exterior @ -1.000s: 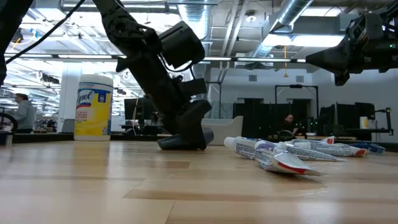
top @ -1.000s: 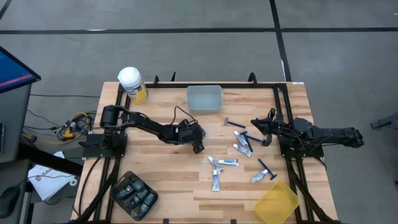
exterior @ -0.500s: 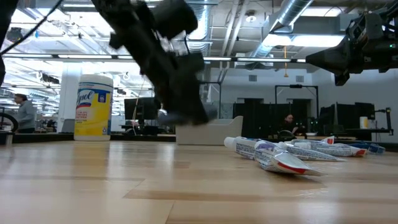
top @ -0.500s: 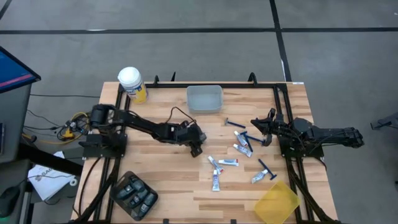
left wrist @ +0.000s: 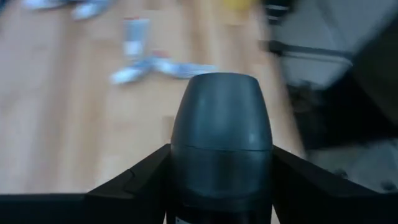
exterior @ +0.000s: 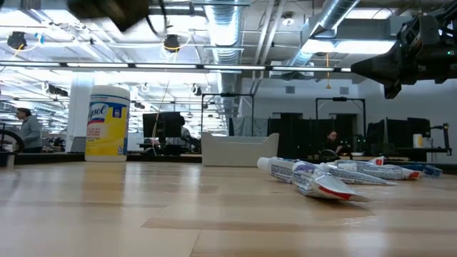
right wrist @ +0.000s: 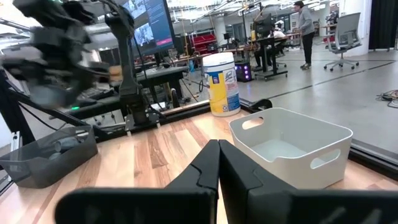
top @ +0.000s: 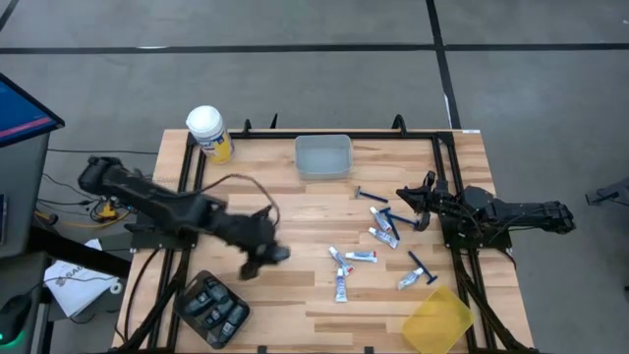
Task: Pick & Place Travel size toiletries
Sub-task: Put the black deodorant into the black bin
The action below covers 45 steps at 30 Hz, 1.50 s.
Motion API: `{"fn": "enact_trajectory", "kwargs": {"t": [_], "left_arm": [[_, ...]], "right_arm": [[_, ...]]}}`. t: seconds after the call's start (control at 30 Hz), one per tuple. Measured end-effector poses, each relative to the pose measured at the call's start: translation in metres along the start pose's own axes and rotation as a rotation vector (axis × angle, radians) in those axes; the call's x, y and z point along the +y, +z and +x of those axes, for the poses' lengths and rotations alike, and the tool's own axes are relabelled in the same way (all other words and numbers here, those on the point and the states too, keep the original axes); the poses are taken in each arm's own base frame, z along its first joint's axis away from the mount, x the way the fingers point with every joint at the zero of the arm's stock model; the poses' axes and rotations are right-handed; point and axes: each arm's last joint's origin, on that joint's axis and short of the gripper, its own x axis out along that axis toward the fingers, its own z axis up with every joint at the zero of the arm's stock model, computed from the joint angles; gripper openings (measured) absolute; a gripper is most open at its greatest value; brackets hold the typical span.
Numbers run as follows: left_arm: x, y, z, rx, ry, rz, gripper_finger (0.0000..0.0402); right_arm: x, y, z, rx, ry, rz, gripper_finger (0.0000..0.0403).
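The left gripper clamped a dark pod above the wood table, near the dark tray. Tubes and razors lay scattered toward the right gripper, which waited closed. Beyond stood a white bin, a yellow jar and an open office hall.

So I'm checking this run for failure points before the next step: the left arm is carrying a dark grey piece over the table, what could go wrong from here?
The left gripper holds the dark grey pod only by its lower end, and the arm looks to be swinging fast, so the pod might slip out.

If it heads for the dark tray, that tray sits at the table's front edge; a loose drop could miss it.

The right gripper waits shut over the razors, clear of this.
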Motion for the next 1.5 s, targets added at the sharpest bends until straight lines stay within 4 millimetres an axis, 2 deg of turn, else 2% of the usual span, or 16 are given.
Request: {"fn": "enact_trajectory", "kwargs": {"t": [0.13,0.27,0.43,0.67,0.83,1.13,1.27,1.5], "left_arm": [[-0.032,-0.014,-0.020,-0.003,-0.089,0.101,0.0220],[-0.058,-0.030,-0.024,0.038,-0.162,0.168,0.0211],[-0.085,-0.055,-0.015,0.162,-0.202,0.220,0.0219],[-0.112,-0.086,0.004,0.329,-0.213,0.219,0.0214],[-0.130,-0.108,0.009,0.446,-0.264,0.228,0.0223],[-0.142,-0.131,0.015,0.528,-0.238,0.274,0.0214],[-0.140,-0.136,0.021,0.556,-0.200,0.286,0.0223],[-0.139,-0.139,0.025,0.567,-0.178,0.292,0.0214]], "right_arm": [[0.000,0.000,0.000,0.006,-0.001,-0.003,0.0000],[0.000,0.000,0.000,0.005,-0.002,-0.002,0.0000],[0.000,0.000,0.000,0.005,-0.002,-0.001,0.0000],[0.000,0.000,0.000,0.005,-0.002,-0.001,0.0000],[0.000,0.000,0.000,0.005,-0.002,0.000,0.0000],[0.000,0.000,0.000,0.005,-0.002,0.000,0.0000],[0.000,0.000,0.000,0.005,-0.002,0.000,0.0000],[0.000,0.000,0.000,0.005,-0.002,0.033,0.0000]]}}
